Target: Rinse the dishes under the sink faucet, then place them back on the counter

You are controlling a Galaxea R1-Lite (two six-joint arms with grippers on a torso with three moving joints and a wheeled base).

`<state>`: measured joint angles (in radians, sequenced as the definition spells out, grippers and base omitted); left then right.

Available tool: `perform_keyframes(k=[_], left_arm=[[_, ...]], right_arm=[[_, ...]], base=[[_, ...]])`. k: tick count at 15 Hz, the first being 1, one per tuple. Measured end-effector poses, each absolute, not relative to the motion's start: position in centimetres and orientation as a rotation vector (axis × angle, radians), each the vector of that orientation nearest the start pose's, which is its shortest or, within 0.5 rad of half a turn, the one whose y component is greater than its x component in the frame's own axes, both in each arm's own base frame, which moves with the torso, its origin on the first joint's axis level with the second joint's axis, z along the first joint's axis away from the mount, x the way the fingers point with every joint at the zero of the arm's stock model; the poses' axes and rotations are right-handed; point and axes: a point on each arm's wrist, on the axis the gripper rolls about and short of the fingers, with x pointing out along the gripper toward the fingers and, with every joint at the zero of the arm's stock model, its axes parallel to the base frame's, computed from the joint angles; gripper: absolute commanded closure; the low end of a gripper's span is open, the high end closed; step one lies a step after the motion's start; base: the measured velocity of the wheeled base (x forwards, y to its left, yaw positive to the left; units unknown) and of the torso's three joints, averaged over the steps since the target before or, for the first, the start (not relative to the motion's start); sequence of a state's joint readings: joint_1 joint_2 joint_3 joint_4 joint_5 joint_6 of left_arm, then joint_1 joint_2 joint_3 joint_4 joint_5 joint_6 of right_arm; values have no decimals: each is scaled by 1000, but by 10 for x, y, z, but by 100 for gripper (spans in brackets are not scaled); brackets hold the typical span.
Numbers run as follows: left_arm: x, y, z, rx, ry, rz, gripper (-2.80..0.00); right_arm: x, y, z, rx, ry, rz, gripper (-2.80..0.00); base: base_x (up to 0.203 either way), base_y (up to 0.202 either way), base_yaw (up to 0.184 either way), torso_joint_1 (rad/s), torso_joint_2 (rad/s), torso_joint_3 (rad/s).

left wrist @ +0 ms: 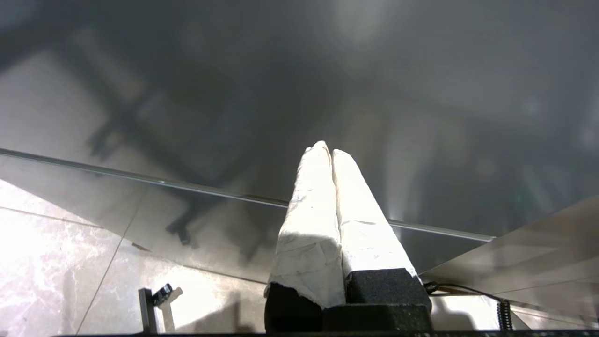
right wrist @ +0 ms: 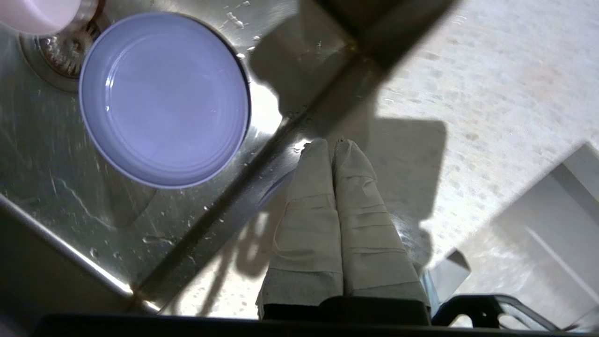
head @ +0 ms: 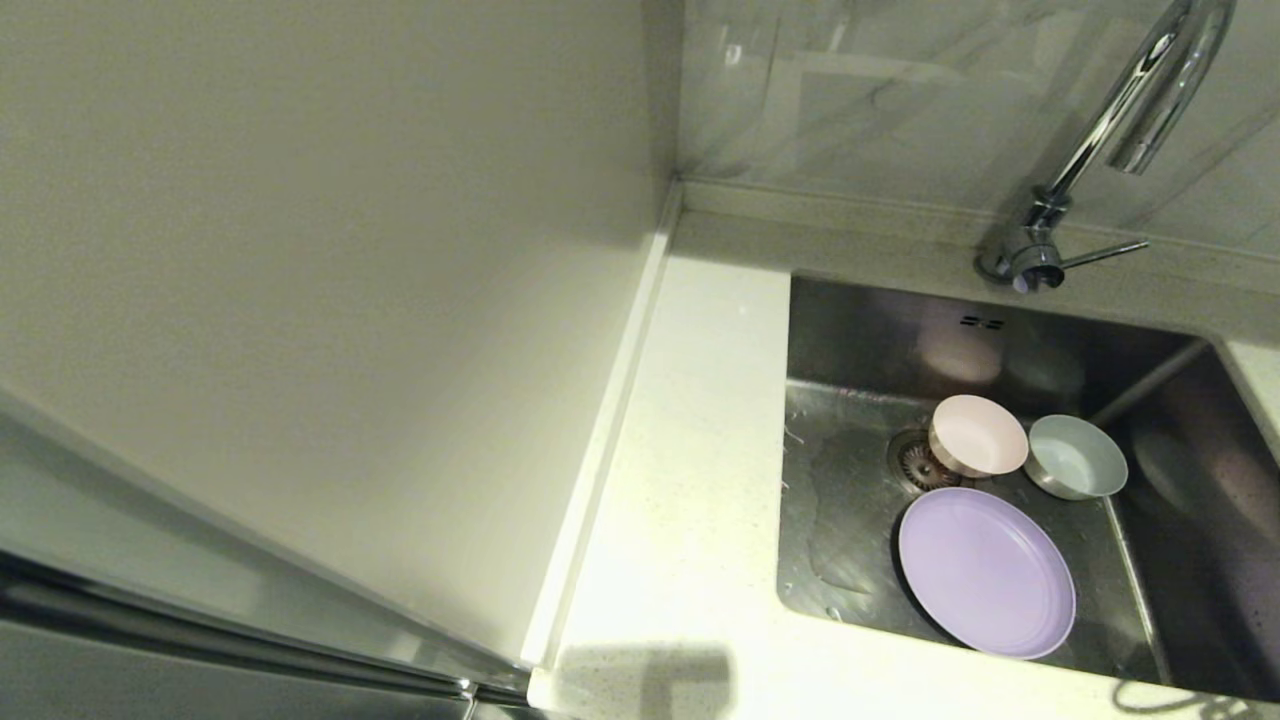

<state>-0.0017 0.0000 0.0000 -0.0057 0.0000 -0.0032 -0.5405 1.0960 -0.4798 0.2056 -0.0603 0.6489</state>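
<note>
- Head view: rectangular brushed stainless steel sink point(head: 850, 520) set into the white, finely speckled stone-like table point(head: 680, 480), right of a plain cream wall panel point(head: 320, 280).
- All three dishes lie inside the sink, none on the table.
- Wide flat lilac round plate point(head: 987, 572) rests on the sink floor at the near side, face up.
- Small pale pink bowl point(head: 977, 435) sits just beyond the plate, beside and partly over the round drain strainer point(head: 912, 462).
- Small pale blue-green bowl point(head: 1076, 457) stands right of the pink bowl, close to it, open side up.
- Tall shiny chrome gooseneck faucet point(head: 1110, 130) rises from the far edge of the sink; its thin straight lever point(head: 1100, 253) points right. Two small overflow slots point(head: 981, 322) show on the far sink wall.
- Neither arm shows in this view.
- Left wrist view: left gripper point(left wrist: 331, 152) with white-wrapped fingers point(left wrist: 311, 220) pressed together, holding nothing. It hangs over a glossy tiled floor point(left wrist: 47, 262), away from the sink.
- Right wrist view: right gripper point(right wrist: 330, 142) with pale wrapped fingers point(right wrist: 360, 224) closed against each other, empty. The tips hover above the near sink rim, where steel meets the speckled table point(right wrist: 491, 84).
- The lilac plate point(right wrist: 164, 98) lies near the tips but apart from them; water droplets dot the steel around it.
- An edge of the pink bowl point(right wrist: 40, 11) and part of the drain strainer point(right wrist: 63, 51) show just past the plate.
</note>
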Motion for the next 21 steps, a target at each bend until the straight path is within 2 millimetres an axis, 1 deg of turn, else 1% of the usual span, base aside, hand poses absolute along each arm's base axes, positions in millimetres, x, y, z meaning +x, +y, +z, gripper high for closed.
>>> perform_keyframes(k=[1,3,7,8,9,12,18,21], left_arm=[[-23,0,76,-3,-5,-2,0],[-23,0,76,-3,-5,-2,0],[-23,0,76,-3,-5,-2,0],[-23,0,76,-2,-5,-2,0],[-23,0,76,-2,-5,-2,0],[-23,0,76,-2,-5,-2,0],[-23,0,76,-3,-5,-2,0],[-23,0,76,-2,-6,-2,0]], right_arm=[[108,-60,153,765,619,-814,0],[128,-64,165,685,633,-784,0],[174,-81,197,469,647,-656,0],[187,-86,204,437,640,-631,-6],[199,-91,208,418,643,-615,-280],[224,-101,204,421,674,-574,-280],[242,-104,188,626,729,-372,-280],[255,-108,185,757,733,-301,-280]], base=[[0,0,0,0,0,0],[0,0,0,0,0,0],[0,0,0,0,0,0],[0,0,0,0,0,0],[0,0,0,0,0,0],[0,0,0,0,0,0],[0,0,0,0,0,0],[0,0,0,0,0,0]])
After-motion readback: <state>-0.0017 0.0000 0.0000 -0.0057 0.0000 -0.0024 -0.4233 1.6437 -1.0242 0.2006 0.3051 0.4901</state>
